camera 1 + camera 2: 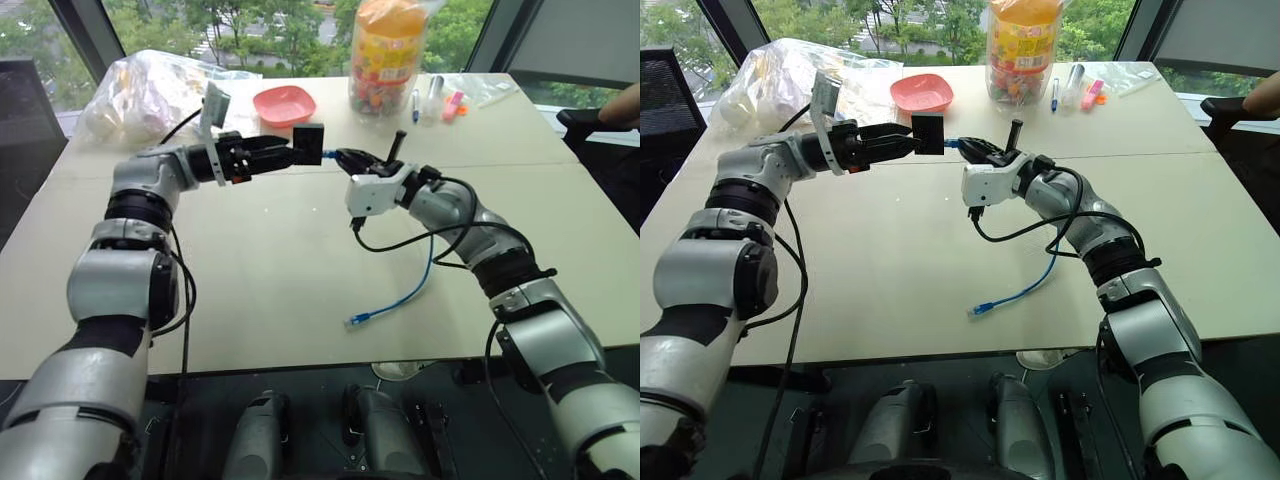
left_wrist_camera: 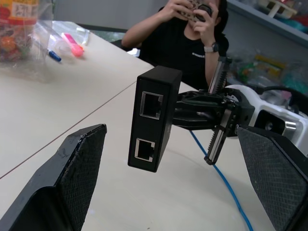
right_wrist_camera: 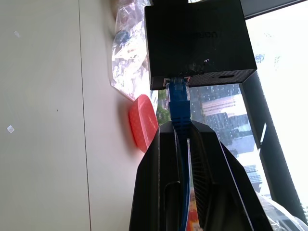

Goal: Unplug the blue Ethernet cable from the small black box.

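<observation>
The right gripper (image 3: 185, 132) pinches the blue Ethernet cable (image 3: 179, 103) just behind its plug, seated in the small black box (image 3: 198, 41), a matte flat block held in midair. The left gripper (image 2: 168, 187) is spread beside it. Below, the pale smooth worktop (image 1: 270, 300) lies open.

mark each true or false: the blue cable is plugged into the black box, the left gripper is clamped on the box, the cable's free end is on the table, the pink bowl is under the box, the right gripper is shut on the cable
1. The blue Ethernet cable is plugged into the small black box. True.
2. The left gripper is clamped on the box. False: its fingers stand open on either side, not touching.
3. The cable's free end lies on the table. True.
4. The pink bowl sits directly under the box. False: it sits farther back on the table.
5. The right gripper is shut on the cable. True.
</observation>
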You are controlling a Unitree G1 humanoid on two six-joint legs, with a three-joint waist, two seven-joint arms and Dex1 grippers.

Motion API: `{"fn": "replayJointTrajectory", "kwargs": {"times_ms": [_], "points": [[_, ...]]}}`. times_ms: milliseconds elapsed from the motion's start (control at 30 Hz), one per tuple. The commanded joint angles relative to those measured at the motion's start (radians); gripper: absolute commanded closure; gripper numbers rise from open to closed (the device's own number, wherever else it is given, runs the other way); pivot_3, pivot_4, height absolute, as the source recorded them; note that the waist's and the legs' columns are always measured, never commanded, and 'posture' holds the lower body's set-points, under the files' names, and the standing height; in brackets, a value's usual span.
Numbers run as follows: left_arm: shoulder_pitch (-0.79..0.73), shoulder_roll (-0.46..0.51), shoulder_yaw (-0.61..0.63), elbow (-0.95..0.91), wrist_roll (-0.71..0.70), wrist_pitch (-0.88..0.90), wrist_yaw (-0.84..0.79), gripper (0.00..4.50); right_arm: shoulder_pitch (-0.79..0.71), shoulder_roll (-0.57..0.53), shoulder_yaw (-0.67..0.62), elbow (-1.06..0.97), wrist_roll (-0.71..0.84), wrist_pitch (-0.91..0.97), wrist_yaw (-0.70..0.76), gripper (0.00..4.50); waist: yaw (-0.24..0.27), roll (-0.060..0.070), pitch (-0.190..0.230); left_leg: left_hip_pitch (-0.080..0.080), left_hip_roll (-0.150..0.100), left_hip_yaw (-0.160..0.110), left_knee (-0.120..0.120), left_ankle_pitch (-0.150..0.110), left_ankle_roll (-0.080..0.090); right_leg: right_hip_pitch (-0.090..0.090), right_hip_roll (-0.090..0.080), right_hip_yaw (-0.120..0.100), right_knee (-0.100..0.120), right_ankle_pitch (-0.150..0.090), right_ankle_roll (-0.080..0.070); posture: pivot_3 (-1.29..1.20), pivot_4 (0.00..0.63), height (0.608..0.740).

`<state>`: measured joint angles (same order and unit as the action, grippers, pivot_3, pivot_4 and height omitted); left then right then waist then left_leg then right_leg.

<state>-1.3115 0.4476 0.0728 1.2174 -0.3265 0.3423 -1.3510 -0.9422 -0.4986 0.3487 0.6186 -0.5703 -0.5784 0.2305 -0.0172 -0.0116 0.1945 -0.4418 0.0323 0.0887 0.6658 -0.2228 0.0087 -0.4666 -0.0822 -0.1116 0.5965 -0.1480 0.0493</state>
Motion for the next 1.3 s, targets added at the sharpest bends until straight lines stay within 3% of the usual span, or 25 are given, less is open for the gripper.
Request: {"fn": "replayJointTrajectory", "kwargs": {"times_ms": [33, 133, 233, 500, 600, 767, 867, 900, 967, 1033, 1067, 1167, 1300], "points": [[-0.05, -0.013, 0.033, 0.028, 0.02, -0.042, 0.001, 0.03, 0.022, -0.01, -0.035, -0.084, 0.019, 0.027, -0.005, 4.41, 0.0, 0.0, 0.0, 0.0, 0.0, 0.0, 0.0, 0.0, 0.0, 0.0, 0.0, 0.0, 0.0, 0.0, 0.0, 0.0, 0.15, 0.74], [-0.057, -0.026, 0.049, 0.041, 0.025, -0.039, -0.011, 0.03, 0.052, -0.009, -0.033, -0.129, 0.015, 0.047, 0.001, 4.41, 0.0, 0.0, 0.0, 0.0, 0.0, 0.0, 0.0, 0.0, 0.0, 0.0, 0.0, 0.0, 0.0, 0.0, 0.0, 0.0, 0.15, 0.74], [-0.056, -0.034, 0.059, 0.047, 0.037, -0.04, -0.017, 0.77, 0.073, -0.006, -0.033, -0.17, 0.015, 0.07, 0.011, 4.5, 0.0, 0.0, 0.0, 0.0, 0.0, 0.0, 0.0, 0.0, 0.0, 0.0, 0.0, 0.0, 0.0, 0.0, 0.0, 0.0, 0.15, 0.74], [-0.05, -0.042, 0.076, 0.05, 0.057, -0.025, -0.05, 3.97, 0.098, -0.003, -0.03, -0.238, 0.018, 0.11, 0.041, 4.5, 0.0, 0.0, 0.0, 0.0, 0.0, 0.0, 0.0, 0.0, 0.0, 0.0, 0.0, 0.0, 0.0, 0.0, 0.0, 0.0, 0.15, 0.74], [-0.047, -0.044, 0.09, 0.052, 0.061, -0.03, -0.02, 4.02, 0.108, 0.003, -0.034, -0.257, 0.053, 0.124, 0.081, 4.5, 0.0, 0.0, 0.0, 0.0, 0.0, 0.0, 0.0, 0.0, 0.0, 0.0, 0.0, 0.0, 0.0, 0.0, 0.0, 0.0, 0.15, 0.74], [-0.034, -0.043, 0.137, 0.053, 0.036, -0.011, 0.018, 4.02, 0.179, -0.005, -0.094, -0.291, 0.156, 0.24, 0.16, 2.35, 0.005, 0.0, 0.0, 0.0, 0.0, -0.001, 0.001, 0.0, 0.0, 0.0, 0.0, 0.0, 0.0, 0.0, 0.0, 0.0, 0.15, 0.74], [-0.022, -0.041, 0.196, 0.046, -0.012, 0.05, 0.009, 4.02, 0.32, 0.067, -0.227, -0.448, 0.459, 0.478, 0.27, 0.79, 0.006, -0.001, 0.0, 0.0, 0.0, -0.002, 0.001, 0.0, 0.0, 0.001, 0.0, 0.0, 0.0, 0.0, 0.0, 0.0, 0.15, 0.74], [-0.021, -0.041, 0.215, 0.043, -0.027, 0.07, 0.007, 4.02, 0.352, 0.095, -0.265, -0.499, 0.539, 0.545, 0.282, 0.79, 0.005, -0.001, 0.0, 0.0, 0.0, -0.003, 0.001, 0.0, 0.0, 0.001, 0.0, -0.001, 0.0, 0.0, 0.0, 0.0, 0.15, 0.74], [-0.021, -0.054, 0.238, 0.011, -0.071, 0.17, -0.065, 4.02, 0.416, 0.248, -0.402, -0.727, 0.983, 0.856, 0.2, 0.79, 0.002, -0.001, 0.0, 0.0, 0.0, -0.004, 0.001, 0.0, 0.0, 0.001, 0.0, -0.001, 0.001, 0.001, -0.001, 0.0, 0.15, 0.74], [-0.016, -0.063, 0.245, -0.02, -0.097, 0.244, -0.114, 4.02, 0.444, 0.342, -0.484, -0.877, 1.302, 1.076, 0.127, 0.79, -0.002, -0.001, 0.0, 0.0, 0.002, -0.006, 0.001, 0.0, 0.0, 0.0, 0.001, 0.0, 0.002, 0.002, -0.003, 0.0, 0.15, 0.74], [-0.013, -0.067, 0.253, -0.032, -0.112, 0.277, -0.121, 4.02, 0.454, 0.366, -0.497, -0.916, 1.392, 1.132, 0.111, 0.79, -0.001, -0.001, 0.0, 0.0, 0.002, -0.006, 0.001, 0.0, 0.0, 0.0, 0.001, 0.0, 0.003, 0.002, -0.004, 0.0, 0.15, 0.74], [0.007, -0.08, 0.258, -0.076, -0.144, 0.353, -0.142, 4.02, 0.465, 0.41, -0.501, -0.972, 1.546, 1.233, 0.069, 0.79, 0.001, -0.001, 0.0, 0.003, 0.004, -0.007, 0.002, 0.0, 0.0, 0.003, 0.0, -0.001, 0.002, 0.001, -0.001, 0.0, 0.15, 0.74], [0.035, -0.098, 0.25, -0.139, -0.174, 0.427, -0.149, 4.02, 0.463, 0.43, -0.478, -0.986, 1.586, 1.269, 0.03, 0.79, 0.004, -0.001, 0.0, 0.006, 0.005, -0.007, 0.002, 0.0, 0.0, 0.006, 0.0, -0.001, 0.001, -0.001, -0.005, 0.0, 0.15, 0.74]]}}
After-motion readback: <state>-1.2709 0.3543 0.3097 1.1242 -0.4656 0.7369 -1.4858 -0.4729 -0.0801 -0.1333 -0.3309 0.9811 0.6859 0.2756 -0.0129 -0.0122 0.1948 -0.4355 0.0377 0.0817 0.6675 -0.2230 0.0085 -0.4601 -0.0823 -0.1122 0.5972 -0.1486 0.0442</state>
